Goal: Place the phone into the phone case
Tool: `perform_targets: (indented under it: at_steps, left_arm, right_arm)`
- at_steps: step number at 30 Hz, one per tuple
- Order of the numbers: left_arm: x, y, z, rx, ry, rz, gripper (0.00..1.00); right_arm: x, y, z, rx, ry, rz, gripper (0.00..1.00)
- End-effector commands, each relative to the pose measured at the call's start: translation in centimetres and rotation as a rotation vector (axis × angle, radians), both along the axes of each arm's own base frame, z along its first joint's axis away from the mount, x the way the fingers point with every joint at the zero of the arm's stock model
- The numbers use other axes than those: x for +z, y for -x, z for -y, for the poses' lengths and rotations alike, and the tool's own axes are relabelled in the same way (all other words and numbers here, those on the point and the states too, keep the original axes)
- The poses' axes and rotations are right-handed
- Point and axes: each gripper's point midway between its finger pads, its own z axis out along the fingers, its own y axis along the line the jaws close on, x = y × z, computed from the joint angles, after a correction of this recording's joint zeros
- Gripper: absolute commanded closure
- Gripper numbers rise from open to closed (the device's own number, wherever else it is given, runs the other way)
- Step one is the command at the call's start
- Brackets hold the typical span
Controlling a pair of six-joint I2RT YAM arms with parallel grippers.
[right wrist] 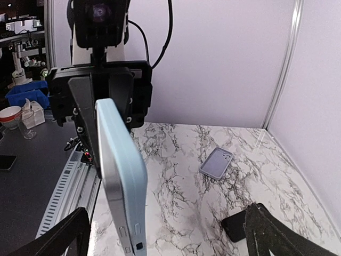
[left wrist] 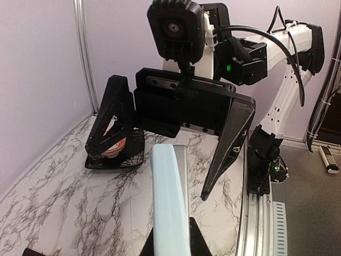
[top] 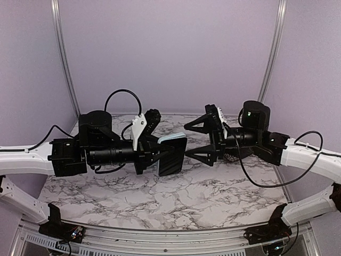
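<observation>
My left gripper [top: 160, 152] is shut on a light blue phone, and it holds the phone upright on edge above the table. The phone shows as a dark slab with a blue rim in the top view [top: 173, 153] and edge-on in the right wrist view [right wrist: 121, 176]. One of the left gripper's black fingers [left wrist: 198, 242] presses on the phone. My right gripper [top: 186, 141] is open and empty, its fingers [left wrist: 230, 144] spread wide, facing the phone's free end from a short distance.
A lavender phone case [right wrist: 217, 162] lies open side up on the marble table [top: 176, 197] near the far wall. A black flat item [right wrist: 237, 224] lies closer, partly behind my right finger. The table's metal rail [left wrist: 261, 224] runs along one side.
</observation>
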Motion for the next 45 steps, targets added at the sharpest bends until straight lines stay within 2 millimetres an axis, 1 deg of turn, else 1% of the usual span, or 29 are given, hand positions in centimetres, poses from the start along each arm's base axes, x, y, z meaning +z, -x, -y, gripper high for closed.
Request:
perform_targets:
  at_steps: [1, 4, 9, 11, 13, 16, 19, 21, 23, 24, 25, 28, 30, 31, 35, 39, 40, 41, 42, 43, 44, 45]
  left_arm:
    - [2.8, 0.4, -2.0, 0.018, 0.001, 0.083, 1.0]
    - [3.4, 0.7, -2.6, 0.01, -0.025, 0.105, 1.0]
    - [5.3, 2.3, -3.2, -0.052, -0.003, 0.151, 1.0]
    - [5.8, 2.5, -3.3, -0.056, 0.003, 0.163, 1.0]
    - [5.9, 2.7, -3.0, -0.071, 0.007, 0.163, 1.0]
    - [6.6, 3.7, -2.3, -0.124, 0.025, 0.161, 1.0]
    - [7.8, 4.6, -1.8, -0.154, 0.055, 0.162, 1.0]
    - [9.0, 5.3, -1.9, -0.178, 0.096, 0.158, 1.0]
    - [9.7, 5.7, -2.1, -0.192, 0.129, 0.155, 1.0]
    - [9.9, 5.8, -2.1, -0.194, 0.136, 0.154, 1.0]
    - [9.8, 5.8, -2.1, -0.192, 0.137, 0.152, 1.0]
    - [9.9, 5.8, -2.0, -0.197, 0.148, 0.144, 1.0]
    - [10.0, 5.9, -1.9, -0.199, 0.156, 0.143, 1.0]
    - [10.0, 5.7, -1.9, -0.194, 0.159, 0.143, 1.0]
    - [9.9, 5.4, -1.8, -0.175, 0.163, 0.138, 1.0]
    - [9.6, 4.6, -2.1, -0.125, 0.152, 0.148, 1.0]
    - [9.4, 4.4, -2.1, -0.117, 0.145, 0.152, 1.0]
    - [9.1, 4.3, -2.0, -0.112, 0.133, 0.153, 1.0]
    - [8.8, 4.2, -1.8, -0.113, 0.12, 0.154, 1.0]
    - [8.3, 4.2, -1.6, -0.115, 0.102, 0.152, 1.0]
    - [7.8, 4.3, -1.4, -0.121, 0.086, 0.152, 1.0]
    - [7.4, 4.4, -1.2, -0.128, 0.072, 0.154, 1.0]
  right_arm:
    - [0.6, 2.1, -1.0, 0.089, 0.016, 0.069, 0.01]
    - [1.2, 3.5, -1.7, 0.128, 0.018, 0.1, 0.01]
    - [1.9, 4.8, -2.1, 0.19, 0.02, 0.099, 0.02]
    - [1.6, 5.4, -2.1, 0.222, 0.045, 0.071, 0.04]
    - [1.2, 5.3, -2.3, 0.211, 0.064, 0.06, 0.07]
    - [0.4, 4.9, -3.0, 0.186, 0.063, 0.048, 0.11]
    - [1.0, 5.3, -3.4, 0.222, 0.022, 0.056, 0.21]
    - [0.9, 5.3, -3.5, 0.223, 0.007, 0.049, 0.27]
    - [0.8, 5.6, -3.6, 0.235, -0.005, 0.039, 0.32]
    - [0.8, 5.8, -3.7, 0.239, -0.006, 0.038, 0.36]
    - [0.8, 5.9, -3.8, 0.242, -0.006, 0.039, 0.42]
    - [1.1, 6.3, -3.7, 0.262, -0.018, 0.041, 0.69]
    - [1.3, 6.7, -3.8, 0.28, -0.027, 0.034, 0.99]
    - [1.4, 6.8, -3.8, 0.286, -0.029, 0.032, 1.0]
    - [2.0, 7.2, -3.8, 0.298, -0.032, 0.038, 1.0]
    - [2.7, 7.4, -3.3, 0.292, -0.029, 0.066, 1.0]
    - [2.7, 7.3, -3.1, 0.276, -0.026, 0.076, 0.9]
    - [2.8, 7.1, -3.0, 0.253, -0.021, 0.085, 0.64]
    - [2.8, 7.0, -2.7, 0.236, -0.015, 0.095, 0.42]
    - [2.8, 6.8, -2.5, 0.211, -0.005, 0.112, 0.3]
    - [3.1, 6.5, -2.2, 0.181, -0.001, 0.136, 0.23]
    - [3.1, 6.3, -1.8, 0.157, 0.018, 0.139, 0.2]
